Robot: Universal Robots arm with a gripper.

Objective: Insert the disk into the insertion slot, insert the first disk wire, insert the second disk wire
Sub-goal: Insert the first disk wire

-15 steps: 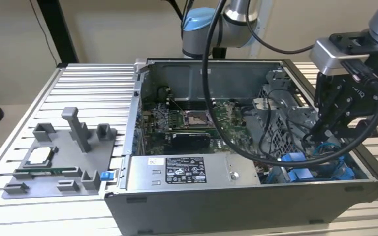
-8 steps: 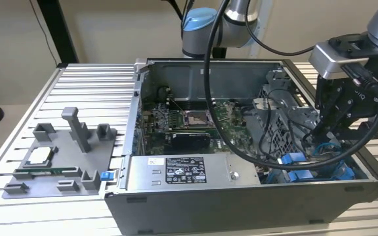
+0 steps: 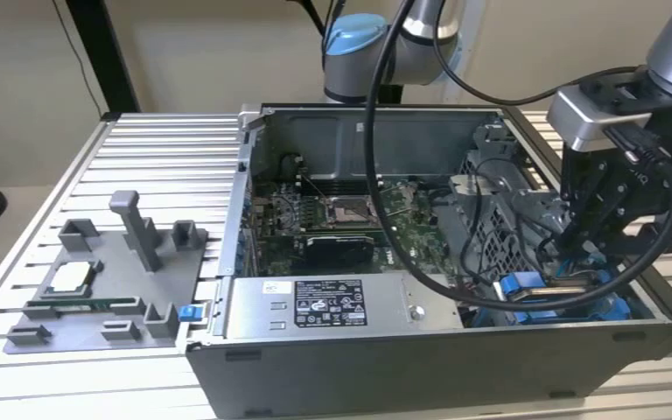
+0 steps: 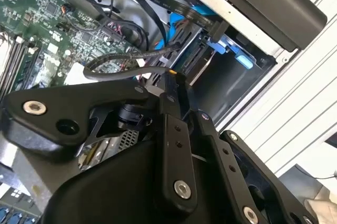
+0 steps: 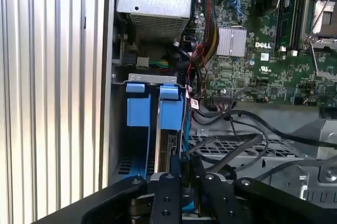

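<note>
While the arm reaches down into the open computer case (image 3: 430, 367) on the ribbed tabletop (image 3: 161, 149), its gripper (image 3: 572, 249) is low in the corner at the exterior view's right, just above the insertion slot (image 3: 611, 308); from where I stand the blue rails show brightly against the grey metal. The disk (image 5: 169, 147) sits inside the slot, its dark edge framed by blue plastic in the first wrist view; the gripper (image 5: 185, 168) is right beside that edge. Both wrist views show the fingers (image 4: 174, 129) drawn close together at the tips; a bundle of black wires (image 5: 226, 145) runs just past them, though I cannot tell whether one is pinched between them. Further in lies the green circuit board (image 3: 348, 210); a grey box (image 3: 312, 306) with a sticker lines the case's near wall; a grey holder (image 3: 102, 289) with small parts rests on the tabletop, well apart at the exterior view's left.
</note>
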